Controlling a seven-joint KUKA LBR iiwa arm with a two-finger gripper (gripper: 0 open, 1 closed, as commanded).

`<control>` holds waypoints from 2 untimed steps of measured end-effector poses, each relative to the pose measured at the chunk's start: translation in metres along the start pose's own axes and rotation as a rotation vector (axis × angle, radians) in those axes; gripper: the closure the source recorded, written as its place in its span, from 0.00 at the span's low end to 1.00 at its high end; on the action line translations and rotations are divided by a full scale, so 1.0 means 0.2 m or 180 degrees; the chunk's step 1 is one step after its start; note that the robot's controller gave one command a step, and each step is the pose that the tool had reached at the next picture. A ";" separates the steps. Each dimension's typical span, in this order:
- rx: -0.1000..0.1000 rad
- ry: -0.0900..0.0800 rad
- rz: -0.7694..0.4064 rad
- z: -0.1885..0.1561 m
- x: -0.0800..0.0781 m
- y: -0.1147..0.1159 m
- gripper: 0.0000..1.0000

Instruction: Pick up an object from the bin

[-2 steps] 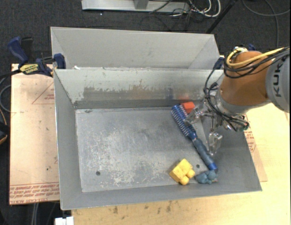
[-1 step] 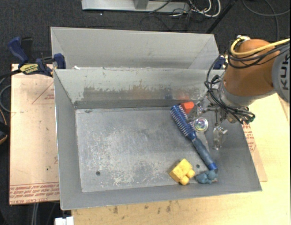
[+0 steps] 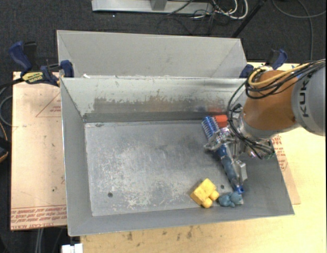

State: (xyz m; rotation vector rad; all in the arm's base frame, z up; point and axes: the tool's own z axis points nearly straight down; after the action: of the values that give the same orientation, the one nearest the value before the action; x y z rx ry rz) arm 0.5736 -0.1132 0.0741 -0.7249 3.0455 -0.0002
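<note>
Grey sheet-metal floor (image 3: 142, 167) of the bin (image 3: 73, 157), near edge first. A small blue-grey lump (image 3: 229, 199) lies at the near right, close against the near wall. It is a little longer than it is wide, and its long axis runs roughly left to right along that wall. No clear front or back end to it.

Just to its left, touching or nearly so, sits a yellow block (image 3: 204, 193). It is turned on the diagonal, with one corner pointing at the near wall.

The gripper (image 3: 238, 188) comes down at a slant from the upper right and ends just above the right end of the lump. Whether it is spread or pressed together cannot be told from this angle, and nothing can be seen pinched in it. Contact with the lump: cannot tell.

Further back, near the foot of the far wall, is a blue ribbed piece (image 3: 209, 125) with an orange-red piece (image 3: 221, 119) touching it behind. The arm (image 3: 274, 107), orange-covered, enters over the right wall with black cables looped on it.

The floor is scuffed and scratched, with a darker smeared band along the far wall.

Beyond the bin is dark flooring, with a flat grey stand base (image 3: 147, 4) and a tangle of loose cables (image 3: 226, 1).
</note>
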 end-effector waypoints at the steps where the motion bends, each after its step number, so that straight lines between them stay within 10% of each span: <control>1: -0.0006 0.0031 -0.0485 -0.36 0.38 0.03 0.00; 2: 0.0015 -0.0015 -0.0703 0.00 0.19 0.40 0.00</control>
State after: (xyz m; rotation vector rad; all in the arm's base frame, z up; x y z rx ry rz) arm 0.5042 -0.0589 0.0730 -1.0541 2.9416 -0.0077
